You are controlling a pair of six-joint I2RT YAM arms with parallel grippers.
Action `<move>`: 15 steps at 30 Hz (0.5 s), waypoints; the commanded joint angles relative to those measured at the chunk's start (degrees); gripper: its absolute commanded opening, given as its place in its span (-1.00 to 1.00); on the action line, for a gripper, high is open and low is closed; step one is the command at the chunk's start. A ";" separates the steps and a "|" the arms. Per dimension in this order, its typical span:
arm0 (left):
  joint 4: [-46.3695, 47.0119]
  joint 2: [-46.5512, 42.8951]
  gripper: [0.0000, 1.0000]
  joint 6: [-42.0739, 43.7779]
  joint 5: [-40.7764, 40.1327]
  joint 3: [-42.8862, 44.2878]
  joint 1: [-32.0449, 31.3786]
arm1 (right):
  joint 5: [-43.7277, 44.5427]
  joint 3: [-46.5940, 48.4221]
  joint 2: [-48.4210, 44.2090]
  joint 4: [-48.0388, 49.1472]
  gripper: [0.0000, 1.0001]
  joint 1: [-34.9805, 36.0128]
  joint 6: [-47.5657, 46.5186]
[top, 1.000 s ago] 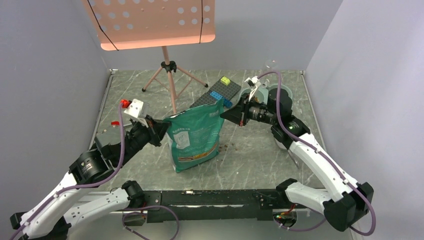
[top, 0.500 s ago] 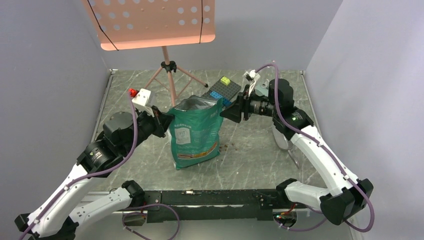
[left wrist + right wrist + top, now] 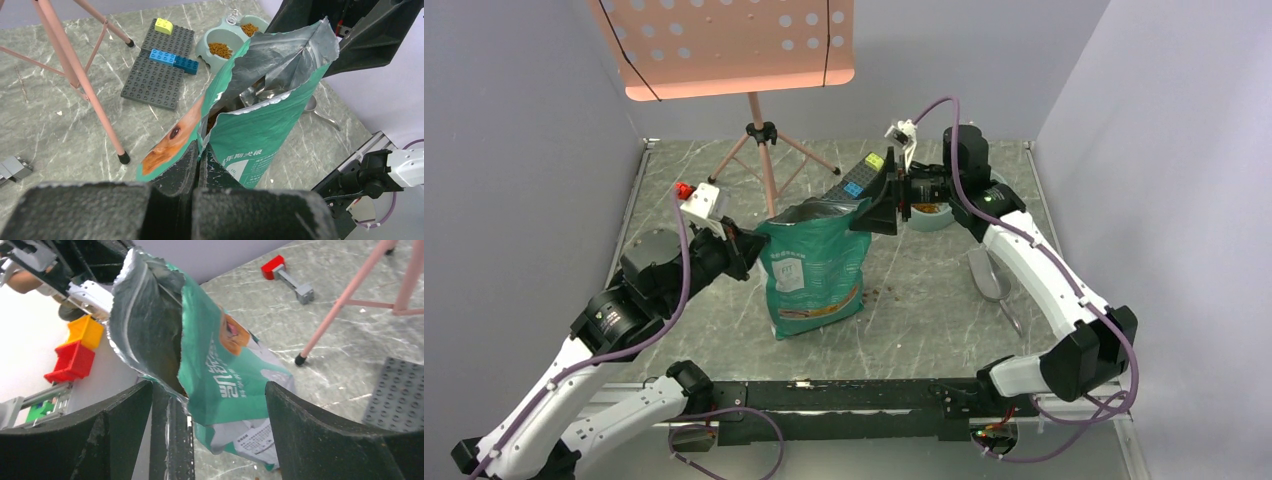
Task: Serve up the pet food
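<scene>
1. Top external view, with 12 o'clock at the far wall: my left claw [image 3: 746,250] is clenched on the 9 o'clock edge of the teal bag [image 3: 816,275]. The left wrist view shows it pinched flat on the torn rim.
2. My right claw [image 3: 876,207] is released, jaws spread wide. In the right wrist view the bag's 3 o'clock corner stands between my fingers [image 3: 125,440], closer to one of them. I cannot tell whether the foil brushes it, but nothing is clamped.
3. The pet food [image 3: 220,49] lies heaped in both cups of the double bowl [image 3: 203,51]. A few pellets lie loose on the table [image 3: 924,335], just beside the bag's base at 3 o'clock. I judge the bulk is down inside the bag, though it is too dark in there to be sure.
4. The bag stands upright with its long axis vertical and its mouth gaping upward. The slit of the mouth runs from 9 to 3 o'clock, from one claw to the other.
5. The relation that matters is that the bowl lies at about 2 o'clock from the bag's mouth. That is just beyond my right claw and well apart from my left, so my right arm is the nearer one to it.
6. Only my left pinch carries the bag now. I judge it could slump toward its unheld 3 o'clock side, so any further tipping toward 2 o'clock wants that corner regripped first.
</scene>
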 commanded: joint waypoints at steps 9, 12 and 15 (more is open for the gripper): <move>-5.70 -1.40 -1.00 -0.96 -2.44 2.35 1.37 | -0.54 -4.91 -5.31 19.17 -1.00 0.36 11.15; -13.18 -1.46 -1.00 -3.32 -4.83 4.65 1.32 | 2.06 -5.87 -8.54 12.64 -1.00 -2.27 9.88; -12.91 -3.11 -1.00 -3.09 -4.03 4.58 1.31 | 3.30 -3.94 -8.84 6.62 -1.00 -2.37 7.30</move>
